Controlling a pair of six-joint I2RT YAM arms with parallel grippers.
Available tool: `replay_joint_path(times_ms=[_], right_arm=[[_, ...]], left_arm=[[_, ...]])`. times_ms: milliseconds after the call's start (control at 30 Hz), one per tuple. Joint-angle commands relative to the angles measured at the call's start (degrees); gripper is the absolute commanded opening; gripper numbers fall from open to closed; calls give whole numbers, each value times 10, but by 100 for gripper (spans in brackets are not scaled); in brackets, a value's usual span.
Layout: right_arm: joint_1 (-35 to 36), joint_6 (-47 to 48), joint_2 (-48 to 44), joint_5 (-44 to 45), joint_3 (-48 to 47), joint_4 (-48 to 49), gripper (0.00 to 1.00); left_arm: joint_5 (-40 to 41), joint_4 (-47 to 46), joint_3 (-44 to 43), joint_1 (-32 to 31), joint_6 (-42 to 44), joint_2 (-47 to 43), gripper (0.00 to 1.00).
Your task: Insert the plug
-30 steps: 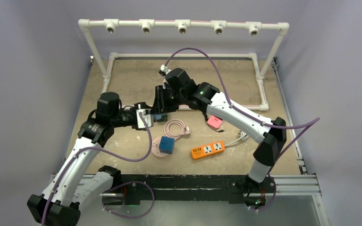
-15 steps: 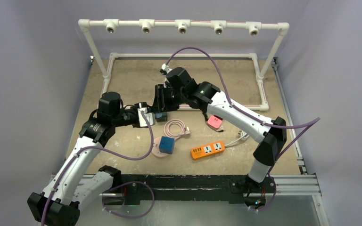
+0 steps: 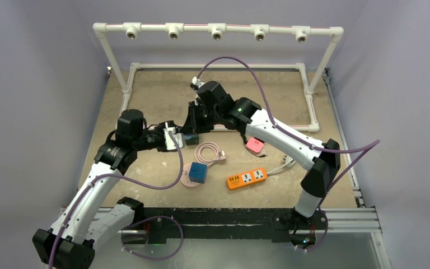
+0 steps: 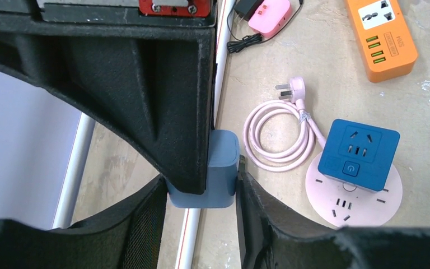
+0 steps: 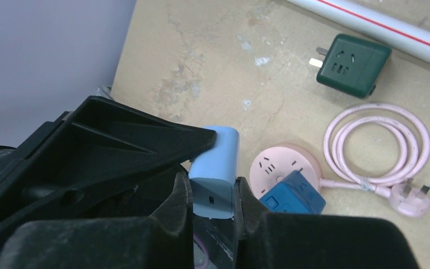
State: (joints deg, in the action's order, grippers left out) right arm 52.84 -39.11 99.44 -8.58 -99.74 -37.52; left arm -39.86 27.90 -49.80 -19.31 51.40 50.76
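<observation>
**Plug adapter pinched by both grippers, left of board centre**

Left gripper (image 4: 201, 188): fingers pinch the light-blue rounded plastic plug adapter (image 4: 224, 162) from either side.

Right gripper (image 5: 213, 193): fingers are pressed onto the same plug adapter, one on each side. In the left wrist view this gripper comes in from 12 o'clock.

Directions below are read in the top view, from the grip point:
- Dark-green square socket block (image 5: 354, 64): on the tan board, just beside the grip at 3 o'clock.
- Dark-blue cube socket (image 3: 199, 172): at 5 o'clock, sitting on a pink round socket disc (image 3: 184, 179).
- Pink coiled cable (image 3: 210, 152): at 4 o'clock.
- Orange power strip (image 3: 247, 178): farther out at 4 o'clock.
- Pink charger (image 3: 255, 145): at 3 o'clock.
</observation>
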Motion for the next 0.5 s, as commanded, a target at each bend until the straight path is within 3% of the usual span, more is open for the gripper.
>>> replay_joint_path(times_ms=[0,33,133,267,467], right_arm=[[5,-4,-11,7,-11,-25,0],[4,1,-18,25,-6,-37,0],[-2,17,-42,79,13,-77,0],[-17,23,-84,104,70,-102,0],[-18,3,-126,117,177,-119,0]], left_arm=[[2,3,-15,-4,2,5,67],[2,24,-14,-4,21,7,89],[10,131,-5,-4,152,19,99],[47,205,25,-3,298,41,96],[93,195,76,-3,396,98,76]])
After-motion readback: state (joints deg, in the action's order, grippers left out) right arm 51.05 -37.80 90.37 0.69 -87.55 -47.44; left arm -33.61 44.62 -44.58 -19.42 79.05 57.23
